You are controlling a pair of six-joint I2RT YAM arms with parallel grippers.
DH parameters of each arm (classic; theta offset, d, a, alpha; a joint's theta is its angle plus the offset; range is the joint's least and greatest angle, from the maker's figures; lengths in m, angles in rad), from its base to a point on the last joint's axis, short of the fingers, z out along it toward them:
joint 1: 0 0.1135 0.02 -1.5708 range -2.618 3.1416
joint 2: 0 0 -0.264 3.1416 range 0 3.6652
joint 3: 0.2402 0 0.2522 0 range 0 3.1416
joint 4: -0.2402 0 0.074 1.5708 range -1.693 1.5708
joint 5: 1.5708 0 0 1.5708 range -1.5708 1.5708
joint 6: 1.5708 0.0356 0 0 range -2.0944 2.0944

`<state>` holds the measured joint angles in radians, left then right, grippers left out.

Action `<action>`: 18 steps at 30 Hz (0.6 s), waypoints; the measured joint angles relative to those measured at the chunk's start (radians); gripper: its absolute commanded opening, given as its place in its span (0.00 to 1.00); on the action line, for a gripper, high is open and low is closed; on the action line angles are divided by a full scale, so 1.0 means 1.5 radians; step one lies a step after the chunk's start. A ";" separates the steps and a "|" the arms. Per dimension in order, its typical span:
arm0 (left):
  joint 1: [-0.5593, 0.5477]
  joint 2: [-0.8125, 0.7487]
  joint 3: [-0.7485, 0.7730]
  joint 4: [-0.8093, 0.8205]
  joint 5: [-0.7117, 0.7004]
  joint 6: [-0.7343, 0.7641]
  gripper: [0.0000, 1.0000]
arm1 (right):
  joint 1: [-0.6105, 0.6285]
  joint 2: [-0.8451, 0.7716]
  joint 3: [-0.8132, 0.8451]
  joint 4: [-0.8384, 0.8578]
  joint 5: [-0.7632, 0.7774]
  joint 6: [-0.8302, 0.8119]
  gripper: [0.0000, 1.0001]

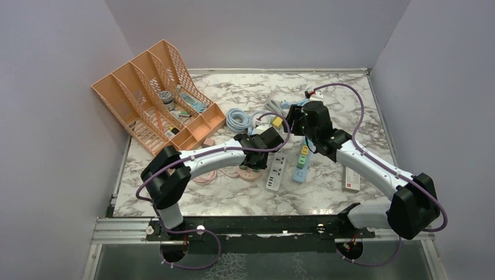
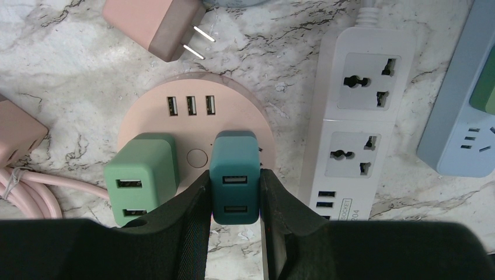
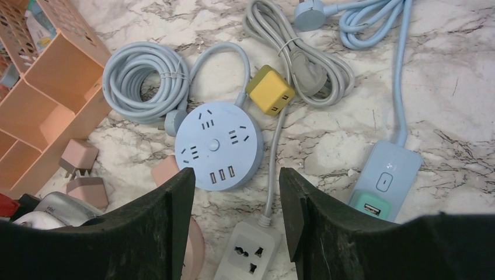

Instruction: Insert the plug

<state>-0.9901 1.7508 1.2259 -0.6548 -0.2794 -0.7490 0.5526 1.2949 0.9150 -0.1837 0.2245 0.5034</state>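
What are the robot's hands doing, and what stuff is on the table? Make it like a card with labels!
left gripper: shut on the teal charger
where it is: on the pink round socket, beside the green charger
pushed fully in: cannot tell
right gripper: open, empty
between its fingers in its own view: blue round socket
also nearby: white power strip, yellow charger

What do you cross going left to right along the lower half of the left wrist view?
light green charger → teal charger → white power strip → blue power strip
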 measured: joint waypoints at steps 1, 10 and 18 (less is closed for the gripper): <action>0.002 -0.002 -0.005 0.007 0.003 0.001 0.00 | 0.000 0.000 0.000 0.000 0.000 0.000 0.55; 0.013 -0.004 0.011 0.003 0.030 0.011 0.26 | 0.000 0.000 0.000 -0.003 0.001 0.000 0.54; 0.023 0.026 0.075 -0.069 0.058 0.026 0.54 | 0.000 -0.001 0.000 -0.004 0.002 0.000 0.54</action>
<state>-0.9554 1.7893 1.3376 -0.7586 -0.1925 -0.7101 0.5526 1.2938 0.9150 -0.1902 0.2272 0.5037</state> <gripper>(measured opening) 0.455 0.547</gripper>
